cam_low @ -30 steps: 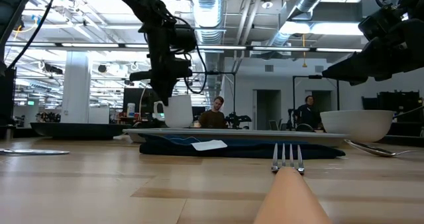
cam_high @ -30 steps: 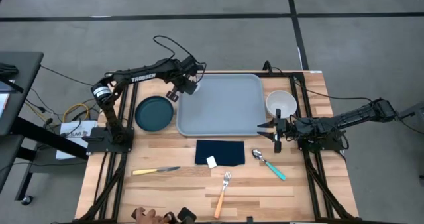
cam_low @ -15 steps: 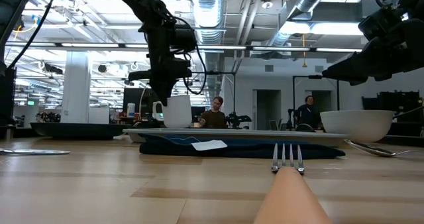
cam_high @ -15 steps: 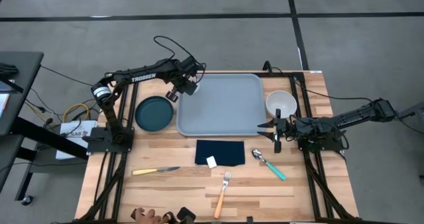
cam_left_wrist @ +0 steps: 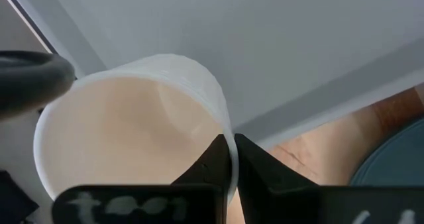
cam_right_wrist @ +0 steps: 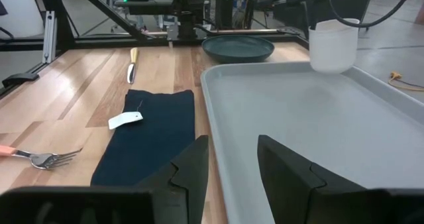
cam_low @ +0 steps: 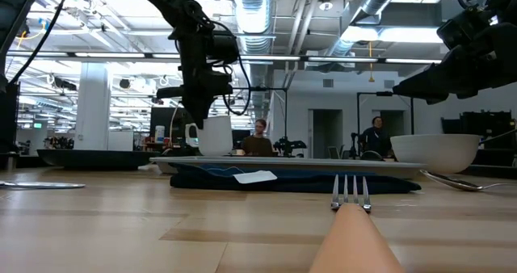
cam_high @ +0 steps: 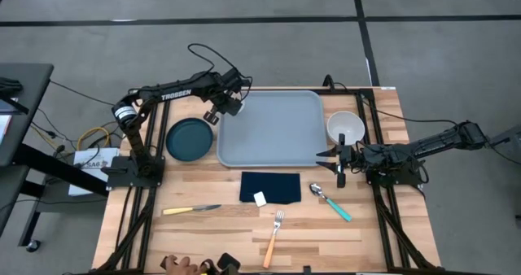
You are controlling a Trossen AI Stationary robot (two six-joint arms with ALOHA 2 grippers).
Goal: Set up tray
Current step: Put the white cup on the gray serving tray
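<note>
The light blue-grey tray [cam_high: 273,128] lies flat at the table's far middle. My left gripper [cam_high: 224,109] is at the tray's far left corner, shut on a white cup [cam_high: 234,107] that stands upright [cam_low: 216,136]. My right gripper [cam_high: 324,159] waits part open, well above the table, at the tray's near right corner. In the right wrist view its fingers [cam_right_wrist: 232,177] stand on either side of the tray's near rim [cam_right_wrist: 211,144] without touching it. My left gripper pinches the cup's rim [cam_left_wrist: 227,139], one finger [cam_left_wrist: 213,159] inside the cup and the other outside its wall, coming from above and pointing down. The cup stays upright, its base at the level of the tray's far left corner; whether it rests there I cannot tell.
A dark teal plate [cam_high: 190,138] lies left of the tray and a white bowl [cam_high: 345,127] right of it. Nearer are a navy napkin [cam_high: 271,187], a teal-handled spoon [cam_high: 332,202], an orange-handled fork [cam_high: 273,238] and a knife [cam_high: 191,210]. People sit far behind.
</note>
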